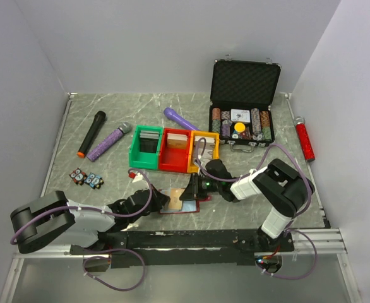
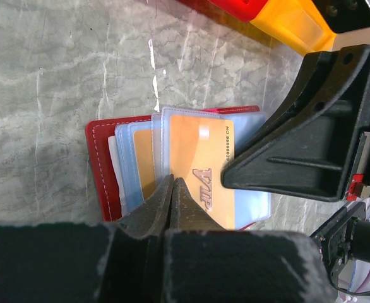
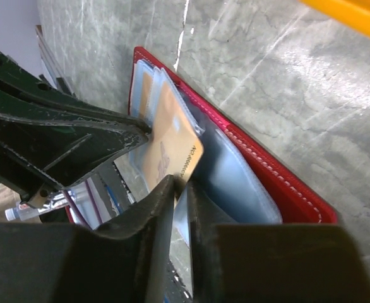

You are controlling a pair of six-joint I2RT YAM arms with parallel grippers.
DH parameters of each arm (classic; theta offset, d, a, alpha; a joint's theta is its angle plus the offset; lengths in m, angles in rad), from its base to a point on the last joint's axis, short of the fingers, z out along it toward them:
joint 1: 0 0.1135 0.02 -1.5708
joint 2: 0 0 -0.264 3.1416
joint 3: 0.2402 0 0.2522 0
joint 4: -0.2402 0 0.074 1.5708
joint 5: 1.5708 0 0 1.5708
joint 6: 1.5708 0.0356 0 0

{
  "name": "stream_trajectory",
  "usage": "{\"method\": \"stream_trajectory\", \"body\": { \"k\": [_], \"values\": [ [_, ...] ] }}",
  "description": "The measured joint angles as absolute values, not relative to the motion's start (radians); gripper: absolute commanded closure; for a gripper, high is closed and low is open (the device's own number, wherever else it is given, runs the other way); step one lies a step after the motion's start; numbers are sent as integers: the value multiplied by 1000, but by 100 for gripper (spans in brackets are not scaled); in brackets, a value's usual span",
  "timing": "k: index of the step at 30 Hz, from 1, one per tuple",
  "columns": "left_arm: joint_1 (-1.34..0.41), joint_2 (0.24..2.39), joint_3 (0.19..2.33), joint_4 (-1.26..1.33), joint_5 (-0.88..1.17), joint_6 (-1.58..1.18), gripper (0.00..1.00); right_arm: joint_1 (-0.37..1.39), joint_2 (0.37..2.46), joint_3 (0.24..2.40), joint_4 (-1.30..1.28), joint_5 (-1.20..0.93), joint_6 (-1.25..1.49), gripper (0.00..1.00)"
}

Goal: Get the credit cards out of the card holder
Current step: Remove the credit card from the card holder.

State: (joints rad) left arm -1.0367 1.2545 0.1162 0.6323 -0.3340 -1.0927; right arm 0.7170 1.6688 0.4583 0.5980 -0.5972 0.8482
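At the near edge of the table, about midway along it, we saw the card holder lying open and flat. Its red border framed pale blue sleeves fanned across it.

The left gripper was over it from the left side, jaws pressed fully together and tips down at the edge of the sleeves. We could not tell whether a sleeve was nipped between them. The right gripper was over it from the right, jaws drawn to a narrow slit with a corner of the orange card in that slit. That corner was raised off the holder's right half, and we could not tell whether the pads had it pinched. The two grippers sat close together above the holder, with little room between them.

To the left we saw bare surface as far as two small patterned pieces near the left edge. Beyond the holder a thin strip of bare surface separated it from three bins standing side by side: green bin, red bin and yellow bin, the last just behind the right gripper.

Farther back, a black microphone and a purple microphone lay left of the bins. A purple handle lay behind them. The open poker chip case stood toward the far right corner, and a red cylinder lay along the right edge.
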Motion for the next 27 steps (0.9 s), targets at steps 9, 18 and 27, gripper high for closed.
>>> {"method": "stream_trajectory", "body": {
  "k": [9, 18, 27],
  "values": [
    [-1039, 1234, 112, 616, -334, -1094, 99, 708, 1673, 457, 618, -612, 863, 92],
    [-1045, 1220, 106, 604, -331, -1106, 99, 702, 1672, 438, 645, -636, 863, 79],
    [-1045, 1222, 107, 601, -331, -1120, 99, 689, 1672, 432, 659, -649, 864, 87]
  ]
}}
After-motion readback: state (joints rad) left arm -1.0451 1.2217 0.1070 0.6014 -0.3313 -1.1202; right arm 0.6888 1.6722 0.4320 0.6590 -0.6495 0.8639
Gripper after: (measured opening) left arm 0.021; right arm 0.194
